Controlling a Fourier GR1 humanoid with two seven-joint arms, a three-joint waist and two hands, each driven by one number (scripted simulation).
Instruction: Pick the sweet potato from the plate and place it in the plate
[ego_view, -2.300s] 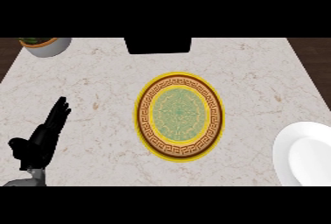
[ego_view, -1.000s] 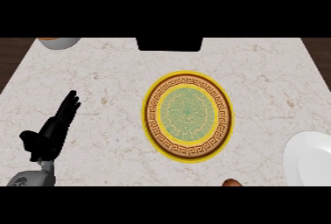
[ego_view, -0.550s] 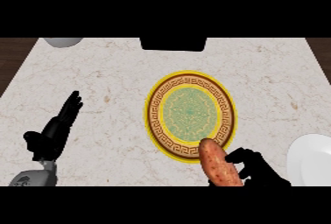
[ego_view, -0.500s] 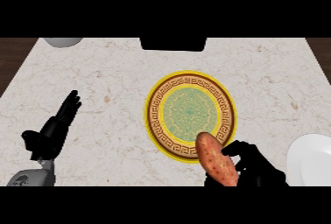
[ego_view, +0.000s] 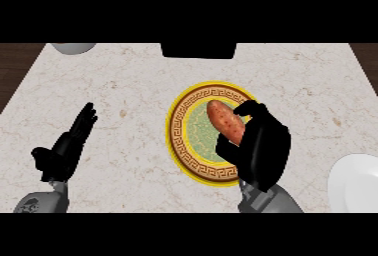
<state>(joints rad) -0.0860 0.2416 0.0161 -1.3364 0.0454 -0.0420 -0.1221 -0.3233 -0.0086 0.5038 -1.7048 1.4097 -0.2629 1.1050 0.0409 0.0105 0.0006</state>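
**Sweet potato held above the patterned plate**

My right hand, matte black on a grey forearm, curls its fingers and thumb around the lower end of the sweet potato. The tuber is elongated, reddish-brown and speckled, and lies over the round patterned plate, whose yellow rim encloses a dark key-pattern band and a green centre. My left hand rests open, fingers straight, on the veined marble counter. A smooth white plate shows at the right edge.

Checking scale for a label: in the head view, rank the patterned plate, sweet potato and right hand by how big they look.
1. Patterned plate
2. Right hand, though raised nearer the camera, so unsure
3. Sweet potato
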